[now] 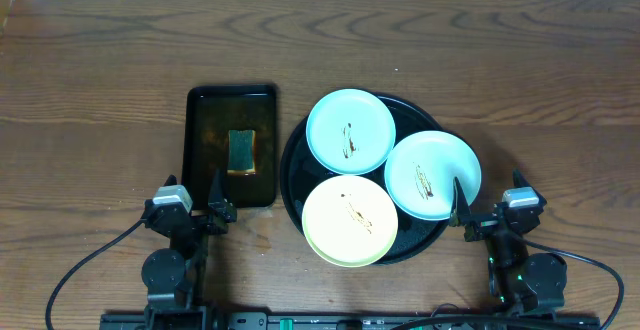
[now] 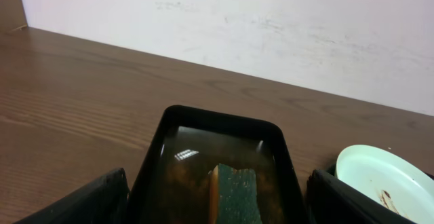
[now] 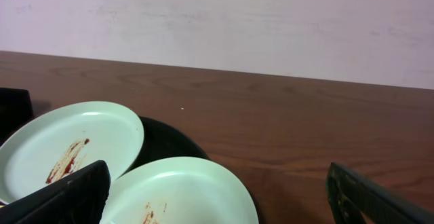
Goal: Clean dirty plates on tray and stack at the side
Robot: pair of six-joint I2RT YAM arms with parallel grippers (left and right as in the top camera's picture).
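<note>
**Starting state, read from the arms outward.** Nearest the base, the left gripper [image 2: 217, 183] is spread wide and holds nothing. Its fingers frame the near end of a small rectangular tray [image 1: 198, 140]. The right gripper [image 3: 217, 176] is likewise wide and empty, sitting at the near right rim of the round tray [image 1: 292, 170], close to a plate's edge but gripping nothing.

On the round tray, the yellow plate [image 1: 350, 220] lies closest and juts slightly over the front rim. The right mint plate [image 1: 432, 175] is set just behind it to the right, and the far mint plate [image 1: 350, 130] at the back. Their edges meet or overlap near the tray's middle. Each plate carries dark brown streaks near its centre.

The rectangular tray stands just left of the round one. It holds a sponge [image 1: 242, 150] sitting in what looks like shallow brownish liquid. Beyond and around both trays lies the wooden table [image 1: 100, 60].

**Progress.** By this evidence the task has not begun: no plate is wiped, none has left the tray, and no stack exists at the side. The whole job remains, namely fetching the sponge, wiping all three plates, and stacking them on the wood beside the tray.
</note>
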